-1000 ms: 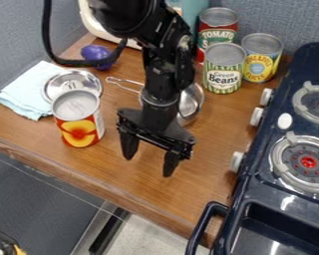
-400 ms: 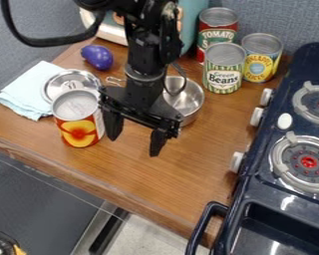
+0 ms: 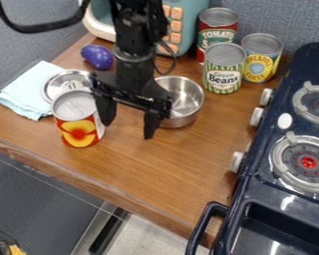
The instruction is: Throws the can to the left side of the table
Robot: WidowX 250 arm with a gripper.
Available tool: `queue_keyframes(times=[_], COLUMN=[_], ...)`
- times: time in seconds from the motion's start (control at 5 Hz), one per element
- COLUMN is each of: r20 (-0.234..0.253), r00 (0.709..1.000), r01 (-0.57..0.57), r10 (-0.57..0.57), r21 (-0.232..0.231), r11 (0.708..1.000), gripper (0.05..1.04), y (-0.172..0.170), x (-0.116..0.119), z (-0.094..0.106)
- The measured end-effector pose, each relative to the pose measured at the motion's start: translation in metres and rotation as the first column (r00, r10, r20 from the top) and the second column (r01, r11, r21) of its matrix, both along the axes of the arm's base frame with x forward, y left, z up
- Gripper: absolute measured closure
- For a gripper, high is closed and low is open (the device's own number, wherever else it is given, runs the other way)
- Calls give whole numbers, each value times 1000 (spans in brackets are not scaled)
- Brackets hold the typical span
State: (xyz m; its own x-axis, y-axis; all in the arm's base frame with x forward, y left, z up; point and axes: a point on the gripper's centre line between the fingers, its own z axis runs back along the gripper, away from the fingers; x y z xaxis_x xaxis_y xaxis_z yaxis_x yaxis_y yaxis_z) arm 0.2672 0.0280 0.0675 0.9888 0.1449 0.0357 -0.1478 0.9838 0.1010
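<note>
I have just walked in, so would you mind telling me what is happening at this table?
A black robot arm is at work over the wooden table. Its end effector is open and empty, hanging next to an upright can with a yellow-and-red label. That can stands towards the table's left side, by a metal lid and a pale blue cloth, and the arm is still moving to the left.

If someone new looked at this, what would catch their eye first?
Probably the black robot hand, hanging open over the middle of the wooden counter. Next, the can with the red and yellow label at the left, and the dark blue stove with red-centred burners along the right.
</note>
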Motion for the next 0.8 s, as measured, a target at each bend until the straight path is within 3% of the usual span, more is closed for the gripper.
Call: queue_keyframes(times=[0.4, 0.8], r20=[-28, -88], r00=[996, 989], r01=[-86, -123], r10=[85, 121], r21=[-36, -15], r11=[996, 992], gripper=[85, 84], y=[31, 37], x=[24, 28], z=[3, -14])
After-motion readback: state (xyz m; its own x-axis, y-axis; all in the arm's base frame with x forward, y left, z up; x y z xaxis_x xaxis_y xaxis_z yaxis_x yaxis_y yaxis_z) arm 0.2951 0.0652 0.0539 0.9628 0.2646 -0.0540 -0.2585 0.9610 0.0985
